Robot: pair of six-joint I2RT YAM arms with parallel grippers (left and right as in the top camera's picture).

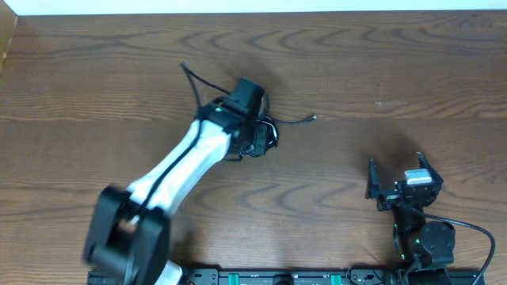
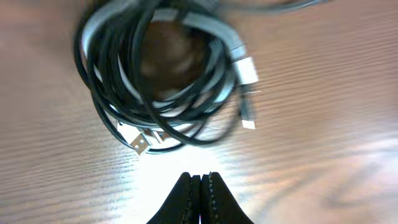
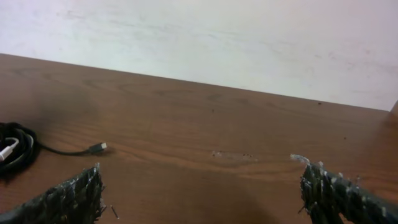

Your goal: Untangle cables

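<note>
The cables (image 2: 161, 81) lie as one coiled bundle of thin black cords with a white cord and small plug ends on the wooden table. In the overhead view the bundle (image 1: 265, 134) is mostly hidden under my left arm; one black end (image 1: 305, 120) trails right. My left gripper (image 2: 201, 180) is shut and empty, its tips just short of the bundle. My right gripper (image 1: 396, 176) is open and empty, far right of the bundle; in its wrist view (image 3: 202, 186) the bundle's edge (image 3: 15, 152) shows at far left.
The wooden table (image 1: 380, 71) runs to a pale wall (image 3: 217, 37) at the back. Thicker black robot cables (image 1: 475, 237) run at the right arm base. The arm bases stand along the front edge.
</note>
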